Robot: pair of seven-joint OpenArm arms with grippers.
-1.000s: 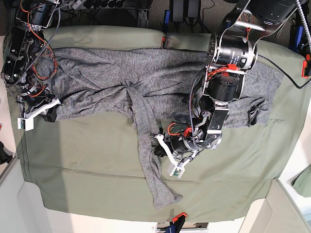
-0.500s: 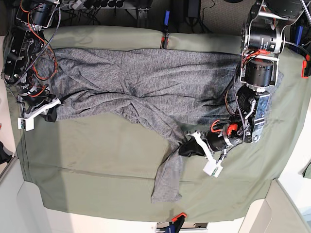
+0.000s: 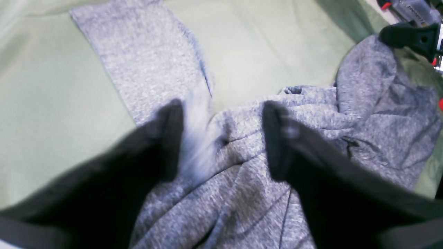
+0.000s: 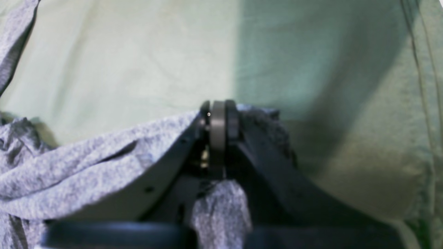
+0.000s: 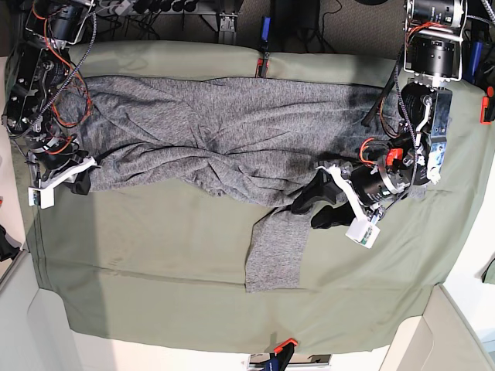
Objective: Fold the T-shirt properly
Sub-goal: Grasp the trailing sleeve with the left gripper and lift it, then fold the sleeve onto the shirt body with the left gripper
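Note:
The heather-grey T-shirt [image 5: 216, 131] lies stretched across the far half of the table, and one sleeve [image 5: 274, 255] hangs toward the near edge. My left gripper [image 5: 313, 209] hovers open just above where that sleeve meets the body. In the left wrist view its black fingers [image 3: 169, 138] stand wide apart over bunched grey fabric [image 3: 242, 193], holding nothing, with the flat sleeve [image 3: 148, 62] beyond them. My right gripper [image 5: 77, 182] is at the shirt's left end. In the right wrist view it [image 4: 218, 117] is shut on a fold of the shirt [image 4: 86, 173].
An olive-green table cloth [image 5: 155, 263] covers the table. Clamps pin it at the near edge [image 5: 283, 345] and at the far edge [image 5: 261, 66]. Cables and arm bases crowd the back. White walls rise at both near corners.
My left gripper carried the sleeve right and toward the shirt body, then opened and let it go. The sleeve now lies shorter and flatter. The right arm has not moved.

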